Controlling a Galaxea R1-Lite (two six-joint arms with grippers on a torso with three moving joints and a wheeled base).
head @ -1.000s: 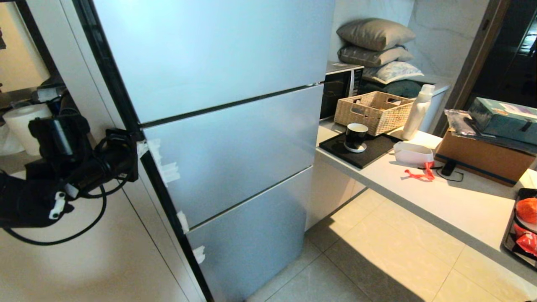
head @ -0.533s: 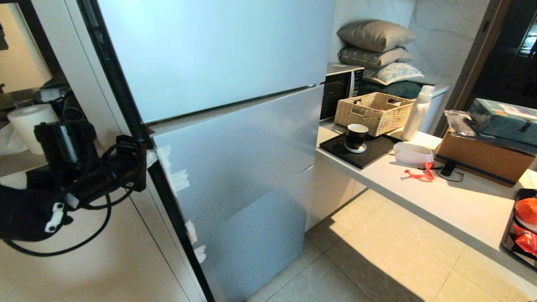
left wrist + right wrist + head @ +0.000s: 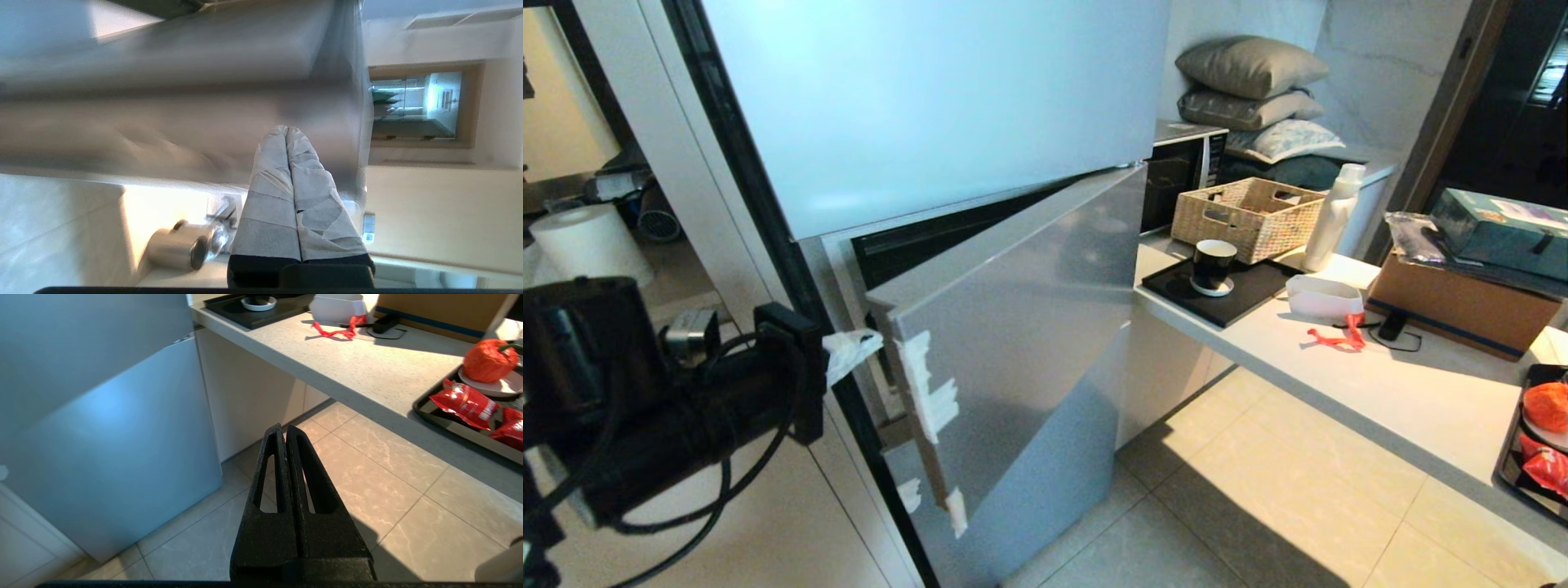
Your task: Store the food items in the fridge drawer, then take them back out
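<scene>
- Swung out since a second ago: middle fridge door (image 3: 1021, 327), shut flush then, now ajar with a dark gap showing along its top, centre of the head frame. Whole view shifted only slightly.
- Fridge drawer not visible yet; judged to lie behind that door, so the task is at its opening step.
- Left arm has drawn back toward the lower left of the frame, larger in view than before. Left gripper (image 3: 854, 349), white-wrapped fingers pressed together, tip at the door's taped left edge; seems to hook and drag the door rather than clamp it.
- Counter (image 3: 1339, 384) along the right; black tray (image 3: 429, 412) at the far right edge.
- Food items wait on that tray, well apart from the fridge: red pepper-like piece (image 3: 488, 361) with green stem on a white plate, red packets (image 3: 466, 403) beside it.
- Right gripper (image 3: 286, 433) parked, closed and empty, pointing at the floor tiles below the counter.
</scene>
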